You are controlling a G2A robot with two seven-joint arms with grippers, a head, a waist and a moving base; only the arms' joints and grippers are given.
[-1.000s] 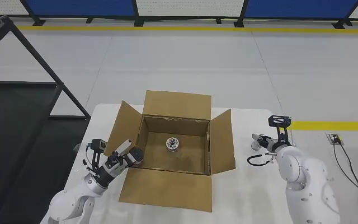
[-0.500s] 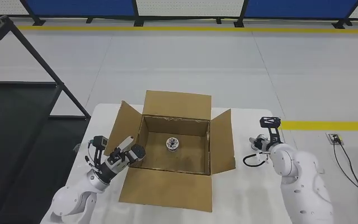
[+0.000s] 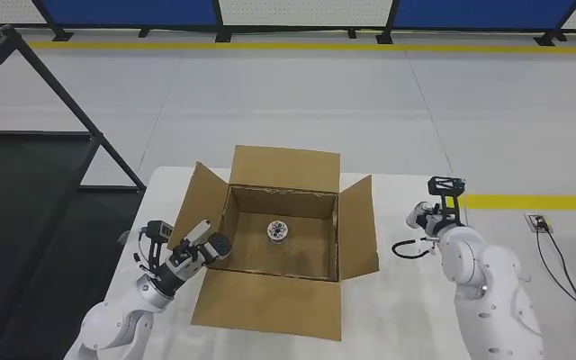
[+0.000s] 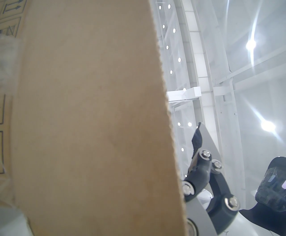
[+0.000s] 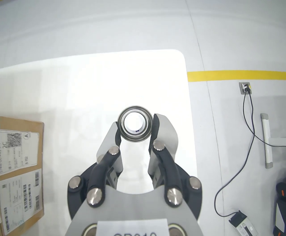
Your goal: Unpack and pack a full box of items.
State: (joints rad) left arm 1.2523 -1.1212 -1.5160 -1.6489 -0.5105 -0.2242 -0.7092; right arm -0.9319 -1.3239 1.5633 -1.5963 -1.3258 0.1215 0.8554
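barcoded shipping labels [image 5: 19, 145] are stuck on the cardboard box [image 5: 22, 124]; arrow handling marks [image 4: 12, 5] are printed on it; little is legible.

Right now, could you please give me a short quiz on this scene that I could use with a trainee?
1. True or false: the right gripper is empty.
2. The round metal item is: A) inside the cardboard box; B) over the white table, outside the box; C) on the floor.
3. How many items lie inside the box?
Key: 1. False, it grips the round metal item. 2. B. 3. One, a small round item.
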